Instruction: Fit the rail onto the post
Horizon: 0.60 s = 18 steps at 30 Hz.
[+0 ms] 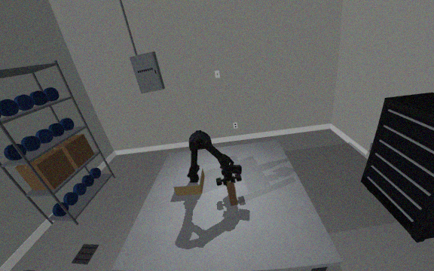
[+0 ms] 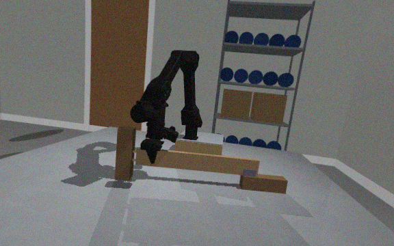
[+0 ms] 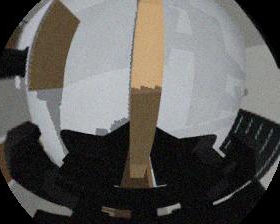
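The long light wooden rail (image 2: 204, 161) (image 3: 148, 47) rests with its far end in the grey bracket (image 2: 250, 172) on the low footboard block (image 2: 263, 184). Its near end is off the table and the rail looks about level. The upright post (image 2: 125, 154) (image 1: 232, 196) stands right by the near end. Bits of the pegs (image 2: 135, 158) seem to show in a very narrow gap there; how deep they sit in the holes cannot be seen. My gripper (image 2: 152, 155) (image 3: 138, 124) (image 1: 229, 181) is shut on the rail close to the post, gripping it from above.
Another wooden piece (image 1: 188, 190) (image 2: 198, 147) (image 3: 53, 50) stands beside the arm's base, behind the rail in the exterior view. A shelf rack (image 1: 51, 165) (image 2: 263, 49) and a black drawer cabinet (image 1: 409, 162) stand off the table.
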Each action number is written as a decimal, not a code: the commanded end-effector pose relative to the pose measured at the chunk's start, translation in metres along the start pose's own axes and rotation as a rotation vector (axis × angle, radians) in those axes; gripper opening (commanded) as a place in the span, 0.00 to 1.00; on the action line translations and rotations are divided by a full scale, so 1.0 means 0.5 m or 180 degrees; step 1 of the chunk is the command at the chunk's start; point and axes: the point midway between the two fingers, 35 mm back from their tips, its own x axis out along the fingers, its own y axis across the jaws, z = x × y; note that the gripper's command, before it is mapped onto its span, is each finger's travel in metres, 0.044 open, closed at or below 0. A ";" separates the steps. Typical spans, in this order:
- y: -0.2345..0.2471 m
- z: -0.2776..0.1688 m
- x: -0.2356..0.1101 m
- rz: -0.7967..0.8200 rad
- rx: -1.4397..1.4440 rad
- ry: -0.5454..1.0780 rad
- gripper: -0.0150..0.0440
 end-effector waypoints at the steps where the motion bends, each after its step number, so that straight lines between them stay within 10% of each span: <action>1: -0.004 -0.006 -0.004 -0.0020 -0.0011 0.0016 0.25; 18: -0.005 -0.016 -0.004 -0.0020 -0.0011 0.0017 0.25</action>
